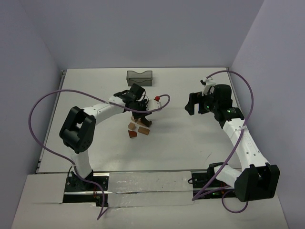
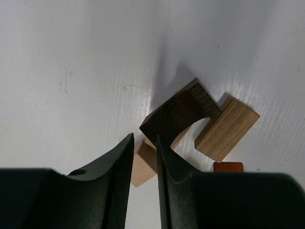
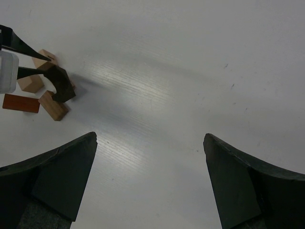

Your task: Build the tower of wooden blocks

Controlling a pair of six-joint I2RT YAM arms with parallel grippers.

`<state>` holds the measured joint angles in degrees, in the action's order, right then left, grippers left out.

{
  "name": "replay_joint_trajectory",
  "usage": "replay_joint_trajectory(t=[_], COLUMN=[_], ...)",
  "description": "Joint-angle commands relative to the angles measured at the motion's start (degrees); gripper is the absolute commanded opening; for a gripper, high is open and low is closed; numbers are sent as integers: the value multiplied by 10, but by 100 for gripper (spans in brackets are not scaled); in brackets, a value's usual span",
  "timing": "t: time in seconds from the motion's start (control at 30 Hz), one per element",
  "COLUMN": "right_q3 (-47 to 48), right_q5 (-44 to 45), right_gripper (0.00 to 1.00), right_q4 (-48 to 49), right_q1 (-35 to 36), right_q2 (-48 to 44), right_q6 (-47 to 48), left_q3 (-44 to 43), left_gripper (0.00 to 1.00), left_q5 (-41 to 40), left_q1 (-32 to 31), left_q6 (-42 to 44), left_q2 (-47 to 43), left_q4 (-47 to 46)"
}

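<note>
My left gripper (image 1: 141, 113) hangs over the cluster of small wooden blocks, its jaws nearly together (image 2: 145, 139) and shut on one corner of the dark brown arch (image 2: 181, 113). The arch is tilted, just above the other blocks; it also shows in the top view (image 1: 142, 119) and the right wrist view (image 3: 59, 83). Under it lie a tan cube (image 2: 143, 167), a tan bar (image 2: 226, 131) and a reddish-brown wedge (image 2: 228, 167). My right gripper (image 1: 191, 103) is wide open and empty (image 3: 150, 143), well to the right of the blocks.
A dark translucent bin (image 1: 139, 77) stands at the back, behind the left gripper. Loose blocks (image 1: 136, 130) lie on the white table (image 1: 181, 138) just in front of the left gripper. Purple cables loop over both arms.
</note>
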<state>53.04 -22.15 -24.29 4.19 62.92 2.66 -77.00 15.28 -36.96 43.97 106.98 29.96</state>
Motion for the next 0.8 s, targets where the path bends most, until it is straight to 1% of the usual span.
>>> replay_joint_trajectory(t=[0.0, 0.23, 0.53, 0.77], right_q3=[11, 9, 9, 11], right_q5=[0, -2, 3, 3], right_gripper=[100, 100, 100, 100], right_q4=[4, 7, 5, 7], right_q1=[-3, -4, -4, -3], right_q2=[-8, -4, -4, -2], right_q6=[4, 1, 4, 2], left_q3=[-20, -30, -68, -63], left_gripper=[30, 30, 30, 30], left_q5=[30, 35, 52, 62], left_q1=[-5, -26, -77, -118], left_q6=[4, -11, -29, -40], left_q2=[19, 31, 75, 83], left_q4=[17, 9, 16, 13])
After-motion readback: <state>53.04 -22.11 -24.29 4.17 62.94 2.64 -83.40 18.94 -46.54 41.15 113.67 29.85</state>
